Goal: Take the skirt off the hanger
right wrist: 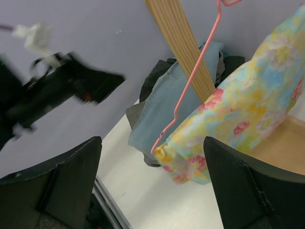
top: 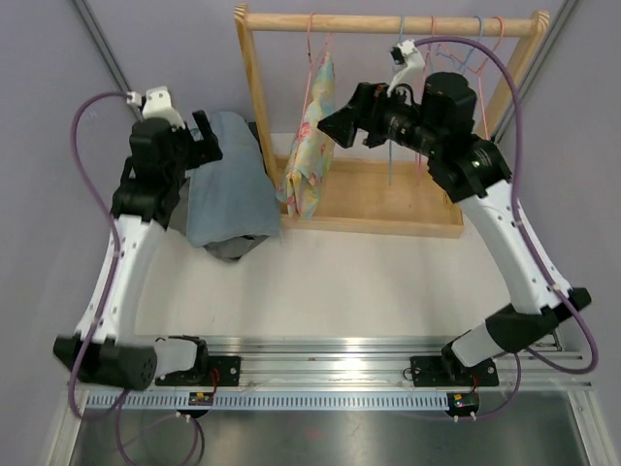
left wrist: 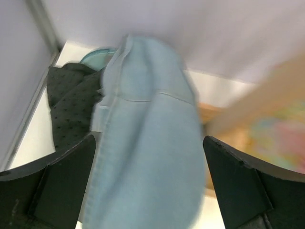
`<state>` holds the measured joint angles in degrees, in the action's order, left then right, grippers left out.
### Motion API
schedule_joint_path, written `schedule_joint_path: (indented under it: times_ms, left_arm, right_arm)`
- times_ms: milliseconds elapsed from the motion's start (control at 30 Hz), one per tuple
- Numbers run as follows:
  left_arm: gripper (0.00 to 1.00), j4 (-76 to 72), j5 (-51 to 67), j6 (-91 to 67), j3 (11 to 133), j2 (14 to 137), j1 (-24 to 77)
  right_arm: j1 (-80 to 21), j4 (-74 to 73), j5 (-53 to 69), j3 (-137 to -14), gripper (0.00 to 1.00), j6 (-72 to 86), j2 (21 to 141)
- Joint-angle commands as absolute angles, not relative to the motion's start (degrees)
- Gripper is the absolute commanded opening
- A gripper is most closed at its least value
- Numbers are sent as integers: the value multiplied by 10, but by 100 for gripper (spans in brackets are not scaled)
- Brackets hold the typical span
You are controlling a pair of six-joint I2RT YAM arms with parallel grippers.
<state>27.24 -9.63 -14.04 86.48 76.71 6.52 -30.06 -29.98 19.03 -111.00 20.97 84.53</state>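
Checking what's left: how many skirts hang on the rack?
1: the floral skirt on the pink hanger at the left end of the rack. The right arm hides part of it, so more may be hidden.

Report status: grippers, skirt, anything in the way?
Left gripper open above blue garment. Right gripper open, facing floral skirt. Skirt on pink hanger, on rack. Nothing between right gripper and skirt.

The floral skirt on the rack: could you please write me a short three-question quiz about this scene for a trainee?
1. True or false: the floral skirt hangs from the pink hanger.
2. The garment lying on the table is: A red, B light blue, C white?
3. Fill in: the jaws of the right gripper stand ____.
Key: 1 true; 2 B; 3 open.
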Motion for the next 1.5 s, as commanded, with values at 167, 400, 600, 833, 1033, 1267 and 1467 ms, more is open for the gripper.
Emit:
schedule_joint_path:
  times_ms: [167,400,600,833,1033,1267,1467]
  left_arm:
    - [99,325,-90,-182,576,476,231]
    - [99,399,-143,-190,504,408,258]
    - [99,388,-149,-182,506,414,265]
    - [99,378,-131,-179,504,417,265]
    - [99,379,-132,-179,504,417,265]
    - [99,371,-115,-171,508,407,265]
    - [99,350,-73,-166,559,418,272]
  right_arm:
    - [-323,-286,130,-1277,94,227,994]
    - [-337,-273,110,-1322,90,237,1070]
    - [-346,-285,82,-1332,75,229,1099]
    - [-347,-290,67,-1315,28,222,1096]
    - [-347,-306,57,-1331,0,210,1086]
    - [-347,-302,70,-1344,0,207,1058]
    - [-347,-293,82,-1374,0,212,1027]
